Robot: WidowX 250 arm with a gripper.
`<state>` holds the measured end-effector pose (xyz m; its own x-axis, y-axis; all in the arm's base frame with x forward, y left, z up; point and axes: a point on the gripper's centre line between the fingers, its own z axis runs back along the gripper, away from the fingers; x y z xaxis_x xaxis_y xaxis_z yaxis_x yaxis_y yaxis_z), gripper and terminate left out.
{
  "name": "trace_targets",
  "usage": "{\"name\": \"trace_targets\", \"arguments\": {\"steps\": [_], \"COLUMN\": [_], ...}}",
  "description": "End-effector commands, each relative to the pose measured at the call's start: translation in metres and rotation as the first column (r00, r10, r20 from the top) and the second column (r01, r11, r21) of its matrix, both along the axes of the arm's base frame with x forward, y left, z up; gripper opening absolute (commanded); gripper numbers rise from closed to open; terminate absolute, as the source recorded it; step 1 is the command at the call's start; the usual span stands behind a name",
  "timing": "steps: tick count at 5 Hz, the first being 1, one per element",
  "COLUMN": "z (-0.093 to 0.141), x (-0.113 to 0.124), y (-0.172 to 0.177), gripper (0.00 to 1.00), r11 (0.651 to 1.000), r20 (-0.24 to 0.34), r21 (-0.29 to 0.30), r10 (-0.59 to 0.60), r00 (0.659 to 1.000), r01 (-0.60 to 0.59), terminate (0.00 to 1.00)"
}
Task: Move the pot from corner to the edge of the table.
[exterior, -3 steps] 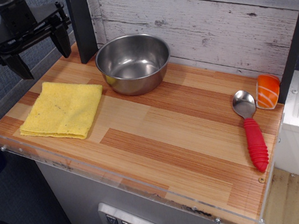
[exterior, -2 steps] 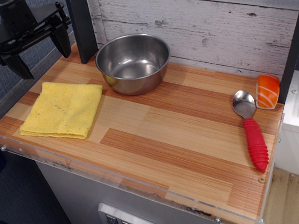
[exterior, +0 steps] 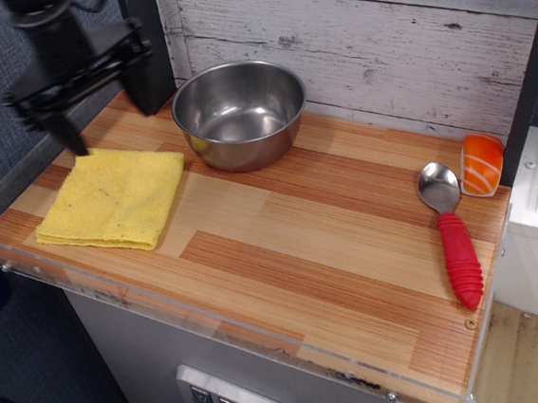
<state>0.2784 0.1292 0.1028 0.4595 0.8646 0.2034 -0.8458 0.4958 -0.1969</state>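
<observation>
The pot [exterior: 240,113], a round shiny steel bowl with no lid, stands at the back left of the wooden table [exterior: 292,247], close to the white plank wall. My black gripper [exterior: 107,107] hangs open and empty above the table's back left corner, left of the pot and just over the far edge of a yellow cloth [exterior: 111,198]. Its image is motion-blurred. One finger [exterior: 70,135] points down near the cloth; the other finger sits in front of a dark post.
The folded yellow cloth lies front left of the pot. A metal spoon with a red handle [exterior: 453,236] and an orange-and-white sushi piece [exterior: 482,164] lie at the right end. A dark post [exterior: 144,42] stands behind the gripper. A clear acrylic rim [exterior: 214,326] lines the front.
My gripper has moved to the right and a little down, toward the pot and over the cloth's far edge. The pot and other objects have not moved.
</observation>
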Motion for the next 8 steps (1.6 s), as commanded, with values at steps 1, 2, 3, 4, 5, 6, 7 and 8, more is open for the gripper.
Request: {"name": "trace_targets", "arguments": {"steps": [1, 2, 3, 4, 5, 6, 7, 8], "z": [0.006, -0.005, -0.022, -0.034, -0.043, -0.053, -0.05, -0.048], "x": [0.043, 0.056, 0.061, 0.066, 0.073, 0.076, 0.074, 0.07], "y": [-0.018, -0.021, -0.02, -0.02, -0.022, -0.026, -0.027, -0.028], "gripper": [1.0, 1.0, 1.0, 1.0, 1.0, 0.0, 0.0, 0.0], "r11": [1.0, 1.0, 0.994, 0.987, 0.982, 0.98, 0.98, 0.978], "r20": [0.058, 0.069, 0.072, 0.048, 0.039, 0.033, 0.033, 0.014], "r21": [-0.014, -0.024, -0.05, -0.072, -0.078, -0.052, -0.027, -0.009], "r10": [-0.011, 0.013, 0.096, 0.149, 0.174, 0.194, 0.197, 0.21], "r00": [0.998, 0.998, 0.993, 0.988, 0.984, 0.98, 0.98, 0.978], "r01": [0.012, -0.011, -0.092, -0.146, -0.171, -0.192, -0.196, -0.21], "terminate": [0.0, 0.0, 0.0, 0.0, 0.0, 0.0, 0.0, 0.0]}}
